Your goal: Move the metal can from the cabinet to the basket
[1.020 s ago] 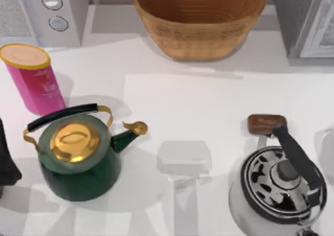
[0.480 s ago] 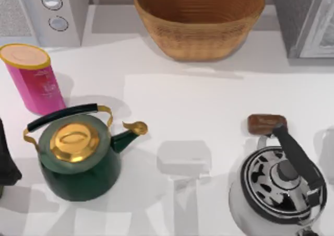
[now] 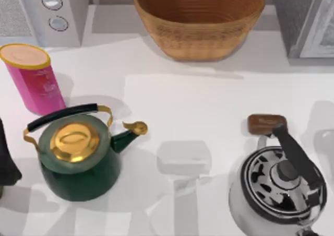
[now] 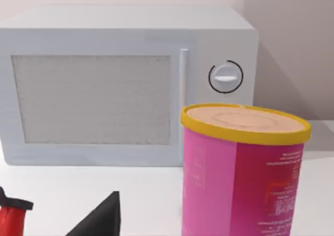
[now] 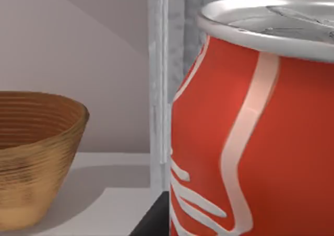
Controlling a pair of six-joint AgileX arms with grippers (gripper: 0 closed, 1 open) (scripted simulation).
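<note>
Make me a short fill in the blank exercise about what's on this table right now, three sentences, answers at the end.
1. The pink canister has a ____ lid.
2. The green kettle has a ____ coloured lid.
3. In the right wrist view, the metal can is mostly ____ with white stripes, and the basket stands beyond it.

Answers: yellow; gold; red

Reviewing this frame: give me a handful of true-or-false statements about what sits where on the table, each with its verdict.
1. The basket holds nothing. True.
2. The pink canister has a blue lid. False: the lid is yellow.
3. The green kettle is at the table's left, the steel kettle at its right. True.
4. The can lies inside the basket. False: in the right wrist view it stands upright, close to the camera, apart from the basket.
5. The microwave door hangs open. False: it is shut.
</note>
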